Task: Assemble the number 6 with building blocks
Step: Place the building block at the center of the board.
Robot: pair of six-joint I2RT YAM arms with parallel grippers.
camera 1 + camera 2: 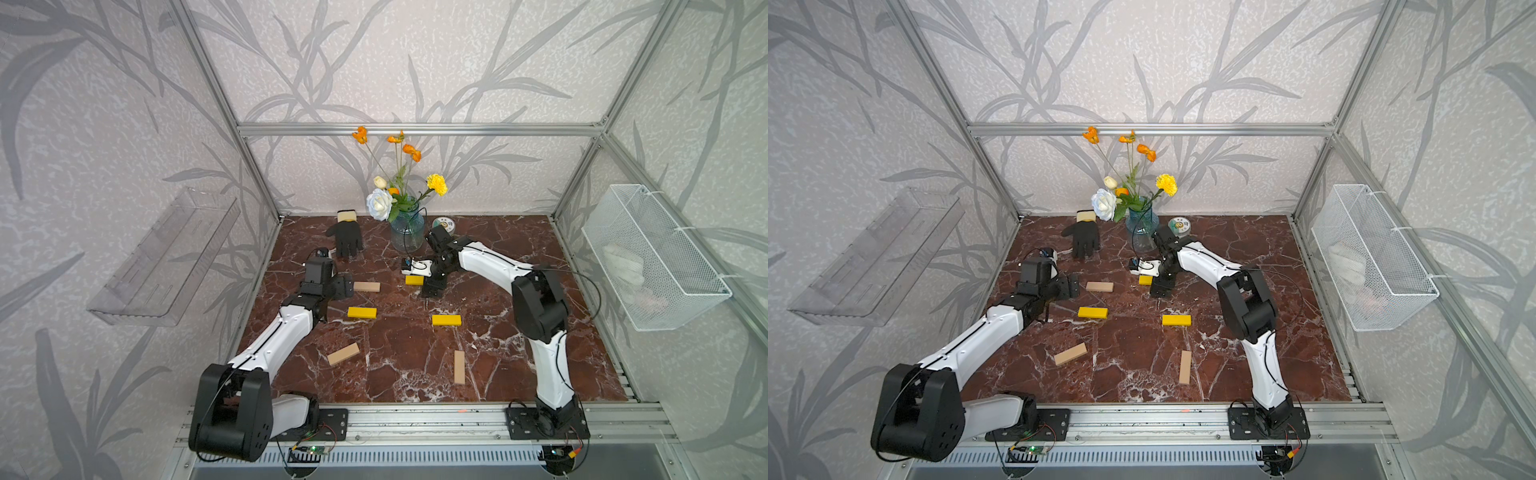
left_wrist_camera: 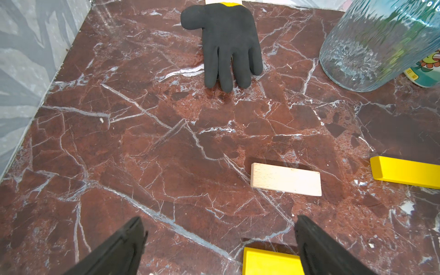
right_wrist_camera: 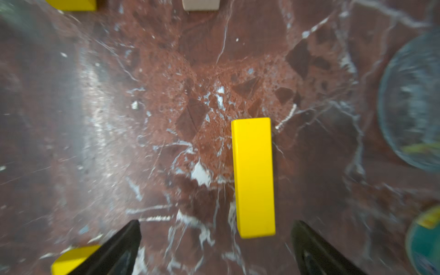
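- Right gripper (image 3: 216, 226): its jaws are spread wide over the far middle of the table (image 1: 519, 365). The far yellow bar (image 3: 253, 176) lies flat between the fingers and touches neither, so it rests on the marble unheld. Judged from its place, it could serve as the digit's top stroke.
- Left gripper (image 2: 219, 221): its jaws are also spread and empty, raised at the far left, just beside the far tan bar (image 2: 285, 179). It is probably poised for that bar, or for the left yellow bar (image 2: 269, 260) beside one finger.
- Building blocks (image 1: 1092, 312): all six lie flat and apart.
  - The two far bars form a rough row.
  - The left yellow bar and a right yellow bar (image 1: 446, 320) lie mid-table.
  - A skewed tan bar (image 1: 343, 354) lies near left.
  - Another tan bar (image 1: 459, 367) lies near right, pointing near-to-far.
- Number 6: it is not yet formed. No two bars touch, so the work is judged to be at its start.
- Clutter: a black glove (image 1: 347, 239), a glass vase (image 1: 407, 237) of flowers and a small round tin (image 1: 444, 225) sit along the far edge. The vase stands close behind the right gripper, so the lift calls for care.
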